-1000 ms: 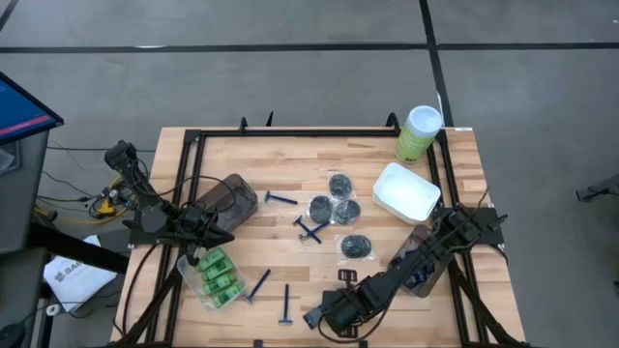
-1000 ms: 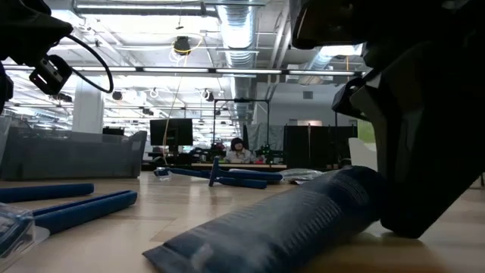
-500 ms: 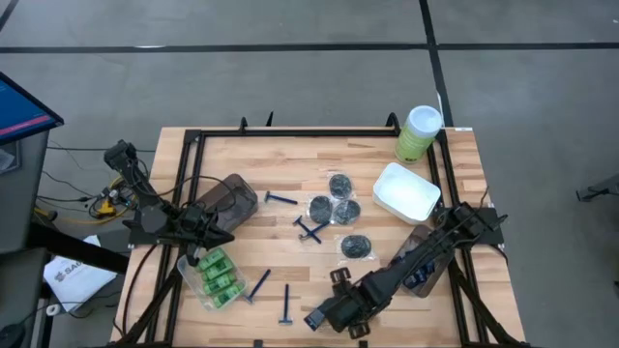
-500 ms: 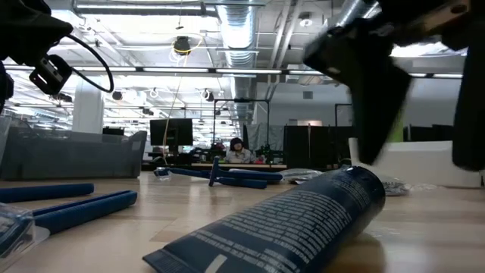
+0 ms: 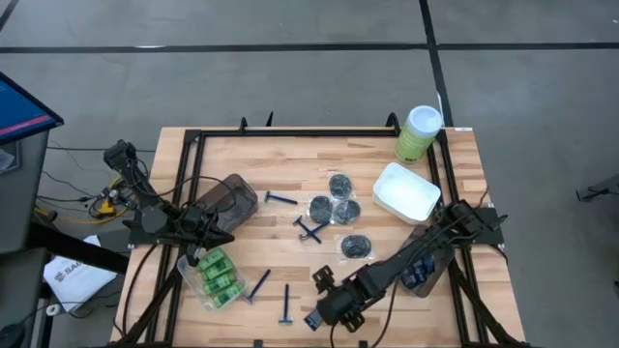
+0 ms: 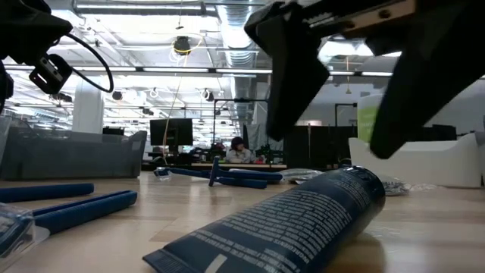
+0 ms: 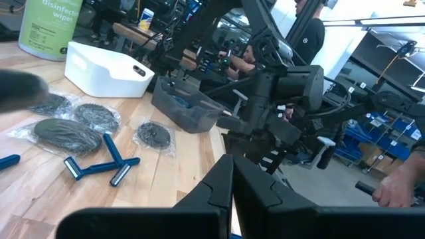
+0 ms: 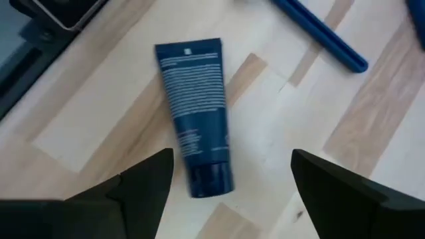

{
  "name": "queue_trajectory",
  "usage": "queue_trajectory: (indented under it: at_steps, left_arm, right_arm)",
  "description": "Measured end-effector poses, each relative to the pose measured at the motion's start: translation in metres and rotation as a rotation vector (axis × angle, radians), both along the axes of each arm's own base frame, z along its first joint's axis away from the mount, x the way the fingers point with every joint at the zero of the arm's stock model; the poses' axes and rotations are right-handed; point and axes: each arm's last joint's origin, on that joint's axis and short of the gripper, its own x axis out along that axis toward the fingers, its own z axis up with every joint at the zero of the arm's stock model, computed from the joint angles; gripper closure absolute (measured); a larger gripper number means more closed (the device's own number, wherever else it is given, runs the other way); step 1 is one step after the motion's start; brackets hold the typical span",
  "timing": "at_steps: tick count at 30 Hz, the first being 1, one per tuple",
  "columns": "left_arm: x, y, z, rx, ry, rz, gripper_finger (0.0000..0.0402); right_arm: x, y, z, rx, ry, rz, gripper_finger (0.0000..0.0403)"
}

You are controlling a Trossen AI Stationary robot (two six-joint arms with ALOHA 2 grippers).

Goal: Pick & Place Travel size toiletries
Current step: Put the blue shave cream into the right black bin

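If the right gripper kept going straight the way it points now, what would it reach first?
Most likely the dark-blue tube: the right gripper hangs open over it, its cap end lying between the two fingers, with bare table around it. How high the gripper is above the tube is unclear.

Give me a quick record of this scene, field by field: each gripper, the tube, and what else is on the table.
right gripper: open, above the tube, not touching it
tube: dark blue, flat on the wood at the near edge
left gripper: shut, empty, by the smoky tub
green bottles: in a clear tub
razors: loose on the table
tins: four, mid-table
white tub: by the canister
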Motion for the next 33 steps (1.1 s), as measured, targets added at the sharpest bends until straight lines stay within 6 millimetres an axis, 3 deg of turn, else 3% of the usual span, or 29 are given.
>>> queue_trajectory:
  at_steps: [21, 27, 33]
  left_arm:
    - [0.0, 0.0, 0.001, -0.008, -0.007, 0.001, 0.04]
    - [0.0, 0.0, 0.001, -0.005, -0.004, 0.002, 0.04]
    - [0.0, 0.0, 0.001, -0.006, -0.005, 0.002, 0.04]
  right_arm:
    - [0.005, -0.009, -0.037, 0.061, 0.013, 0.076, 0.0116]
    - [0.006, -0.012, -0.039, 0.068, 0.032, 0.037, 0.0165]
    - [0.005, -0.014, -0.039, 0.069, 0.05, 0.022, 0.026]
